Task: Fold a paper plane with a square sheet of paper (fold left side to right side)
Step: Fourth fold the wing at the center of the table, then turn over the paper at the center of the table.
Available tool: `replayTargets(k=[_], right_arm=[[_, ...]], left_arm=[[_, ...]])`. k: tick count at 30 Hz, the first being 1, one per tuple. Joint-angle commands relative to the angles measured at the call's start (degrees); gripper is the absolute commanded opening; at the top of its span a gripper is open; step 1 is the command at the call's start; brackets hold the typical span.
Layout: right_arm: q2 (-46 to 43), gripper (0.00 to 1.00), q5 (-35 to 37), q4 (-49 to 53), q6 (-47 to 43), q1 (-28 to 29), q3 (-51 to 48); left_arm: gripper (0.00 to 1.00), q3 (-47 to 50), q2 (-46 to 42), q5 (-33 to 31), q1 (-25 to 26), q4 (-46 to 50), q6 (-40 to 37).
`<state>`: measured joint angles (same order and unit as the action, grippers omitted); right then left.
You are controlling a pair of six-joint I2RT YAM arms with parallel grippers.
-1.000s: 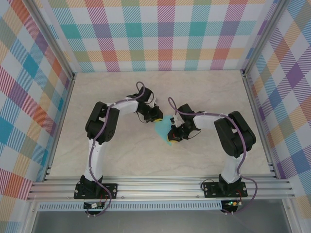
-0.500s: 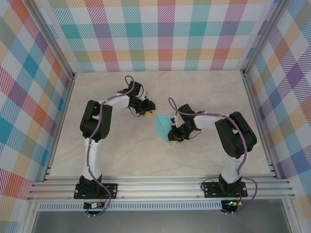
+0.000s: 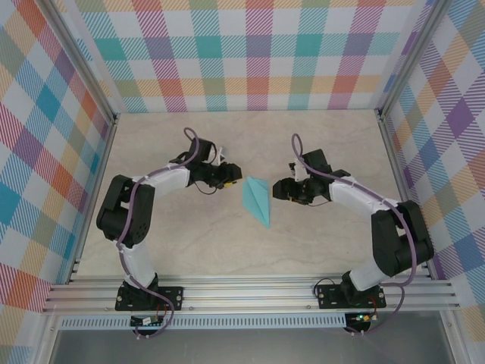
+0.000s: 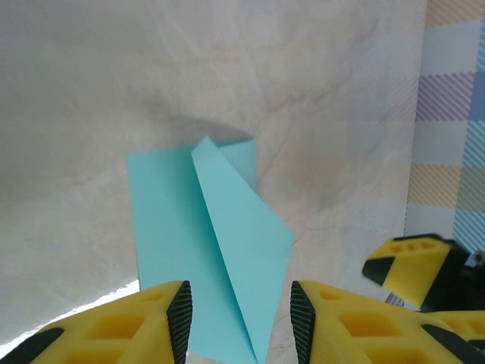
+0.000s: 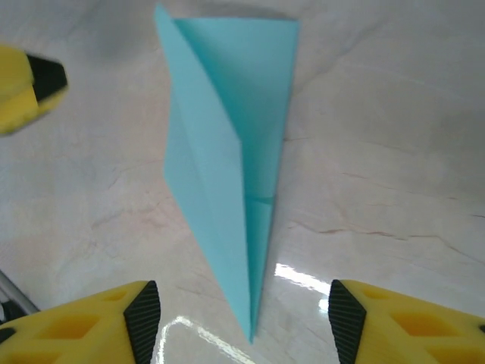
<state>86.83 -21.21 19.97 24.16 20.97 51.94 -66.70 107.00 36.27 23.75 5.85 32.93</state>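
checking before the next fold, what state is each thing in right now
plane: folded into a narrow pointed dart, lying on the table, held by neither gripper
left gripper: open, empty, apart from the plane
right gripper: open wide, empty, apart from the plane

White arms (image 3: 170, 177) with black joints (image 3: 121, 216), purple cables (image 3: 187, 134); left hand (image 4: 239, 311) and right hand (image 5: 242, 311) yellow, black-padded.
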Motion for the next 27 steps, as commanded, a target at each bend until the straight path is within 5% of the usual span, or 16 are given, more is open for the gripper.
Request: replayTargets(k=[1,13,21,25,27], right_arm=[[-1.7,0.65,1.0,-1.2,1.1,-0.1,-1.8],[-4.0,0.67,-2.8,-5.0,3.1,-0.6,-6.0],[-9.3,0.82,-12.0,-13.8,7.3,-5.0,-10.7],[-12.4,1.00,-19.9,-22.1,12.5,-9.7,-14.0],[-14.1,1.00,-22.4,-26.0,15.0,-11.5,-15.1]], left_arm=[[0.41,-0.2,4.4,1.7,3.2,-5.1,3.0],[0.26,-6.7,13.4,4.4,5.6,-8.0,5.6],[0.03,-9.7,11.1,6.0,5.4,-8.8,5.0],[0.00,-11.1,5.0,6.0,4.6,-8.4,3.4],[0.00,-12.7,1.2,5.6,4.0,-6.9,1.7]])
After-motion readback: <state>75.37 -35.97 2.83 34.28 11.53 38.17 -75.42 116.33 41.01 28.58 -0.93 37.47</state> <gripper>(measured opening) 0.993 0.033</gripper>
